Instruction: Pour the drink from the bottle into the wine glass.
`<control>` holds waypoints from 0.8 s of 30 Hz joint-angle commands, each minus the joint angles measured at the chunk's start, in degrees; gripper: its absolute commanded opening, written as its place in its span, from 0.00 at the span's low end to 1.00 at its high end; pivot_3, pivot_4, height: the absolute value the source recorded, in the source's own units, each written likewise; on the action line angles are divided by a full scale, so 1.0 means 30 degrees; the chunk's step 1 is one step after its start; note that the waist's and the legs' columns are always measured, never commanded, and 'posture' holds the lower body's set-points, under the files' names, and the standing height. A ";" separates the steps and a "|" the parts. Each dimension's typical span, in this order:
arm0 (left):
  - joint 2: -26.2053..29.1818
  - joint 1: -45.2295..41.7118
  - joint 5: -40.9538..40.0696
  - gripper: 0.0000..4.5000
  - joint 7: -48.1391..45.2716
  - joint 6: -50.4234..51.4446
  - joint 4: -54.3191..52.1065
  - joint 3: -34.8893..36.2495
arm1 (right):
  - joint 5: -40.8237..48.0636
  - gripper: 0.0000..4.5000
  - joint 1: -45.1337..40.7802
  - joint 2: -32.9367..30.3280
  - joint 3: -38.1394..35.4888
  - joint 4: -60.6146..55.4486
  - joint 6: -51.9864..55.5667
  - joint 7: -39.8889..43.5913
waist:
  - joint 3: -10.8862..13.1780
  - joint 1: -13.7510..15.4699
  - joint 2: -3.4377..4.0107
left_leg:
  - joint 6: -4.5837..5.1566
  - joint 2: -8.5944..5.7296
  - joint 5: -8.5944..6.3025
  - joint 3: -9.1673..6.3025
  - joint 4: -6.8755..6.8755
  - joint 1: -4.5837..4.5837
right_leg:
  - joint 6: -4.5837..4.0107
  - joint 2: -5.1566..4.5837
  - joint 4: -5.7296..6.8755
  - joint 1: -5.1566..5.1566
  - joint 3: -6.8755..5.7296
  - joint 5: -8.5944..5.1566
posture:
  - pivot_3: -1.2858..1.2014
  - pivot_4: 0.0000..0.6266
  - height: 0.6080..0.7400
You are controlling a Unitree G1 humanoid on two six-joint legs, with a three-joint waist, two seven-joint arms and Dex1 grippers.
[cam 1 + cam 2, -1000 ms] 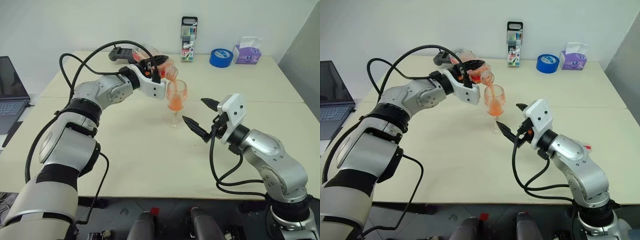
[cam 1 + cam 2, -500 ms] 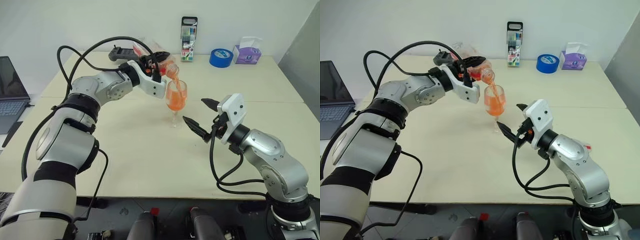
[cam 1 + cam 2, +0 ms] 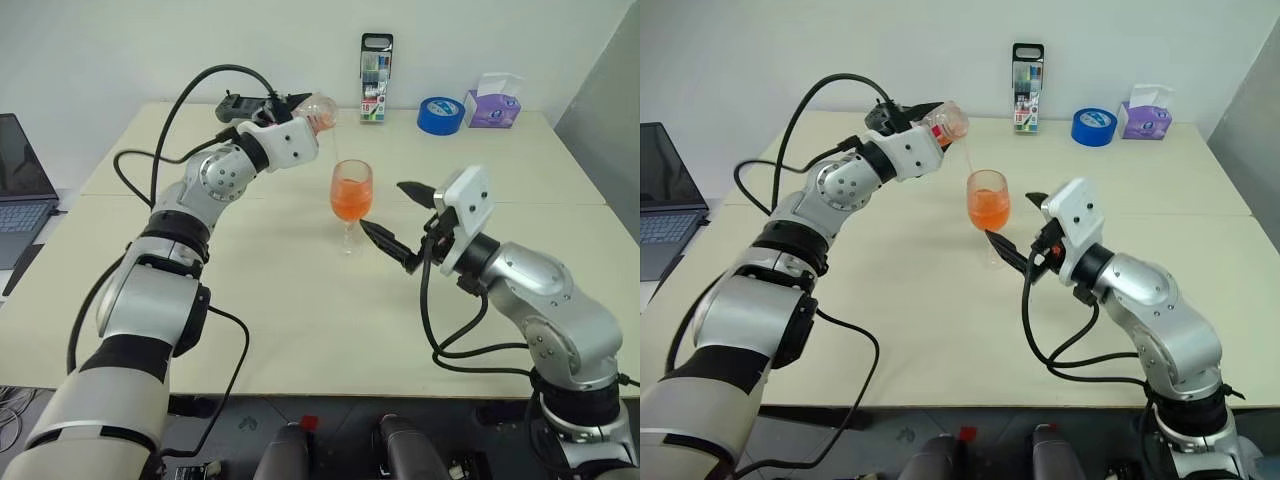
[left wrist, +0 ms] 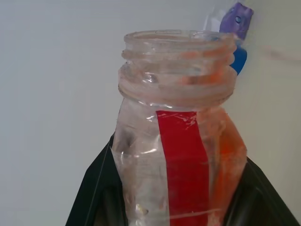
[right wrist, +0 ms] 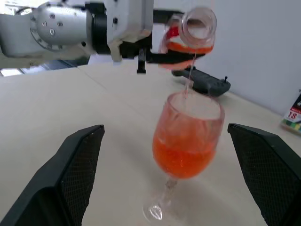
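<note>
Two grippers up over the beige table (image 3: 300,330), I'll go near to far. Nearest me is my right gripper (image 3: 398,218), fingers spread wide and holding nothing; one black finger (image 3: 388,243) reaches in low beside the stem of the wine glass (image 3: 351,195), the other sits higher and off to the right of the bowl. Can't tell if the low finger touches the stem. In the right wrist view the glass stands upright between the two spread fingers, apart from both. Glass is mid table, bowl roughly half full of the drink (image 3: 350,206), bright orange, with orange film up the inside wall. Behind and left of the glass, my left gripper (image 3: 296,108) is clamped on the bottle (image 3: 316,112), held raised above the table, tipped with its open mouth pointing toward the glass side. No cap on it. Left wrist view shows the neck threads, a red label strip and some orange drink still inside, black fingers pressed on both sides. Right wrist view shows a thin orange thread (image 5: 189,79) running from the bottle mouth down to the glass rim. Farther back: black controller (image 3: 240,105), marker pack (image 3: 376,64), blue tape roll (image 3: 440,114), purple tissue box (image 3: 495,102). Laptop (image 3: 22,185) far left.
</note>
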 commanded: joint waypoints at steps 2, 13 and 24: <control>-0.0389 0.0735 -0.4045 0.38 -0.2077 0.3502 -0.2242 0.2951 | 0.1271 1.00 -0.2837 0.0076 -0.1061 -0.0480 0.1613 -0.0484 | 0.0000 -0.0009 0.0000 | 0.0000 0.0003 0.0000 -0.0024 0.0001 -0.0001 | -0.0001 0.0000 0.0004 -0.0003 0.0001 0.0001 | 0.52 0.24 1.00; -0.0594 0.5864 -0.8978 0.38 -0.0772 1.2916 -0.9408 0.7424 | 0.1600 1.00 -0.8306 0.0284 0.1325 0.2129 0.5453 -0.0466 | -0.0006 -0.0025 0.0010 | -0.0001 0.0021 0.0000 -0.0037 -0.0001 0.0006 | -0.0006 -0.0007 0.0014 -0.0021 0.0011 0.0003 | 0.52 0.24 1.00; -0.0663 0.7805 -1.0451 0.38 0.0688 1.4728 -1.0258 0.9342 | 0.0780 1.00 -0.9111 0.1660 0.3624 0.4269 0.4997 0.0529 | -0.0012 0.0041 0.0001 | -0.0006 0.0009 0.0002 -0.0042 0.0008 -0.0001 | -0.0010 -0.0032 0.0008 -0.0024 0.0004 0.0006 | 0.52 0.24 1.00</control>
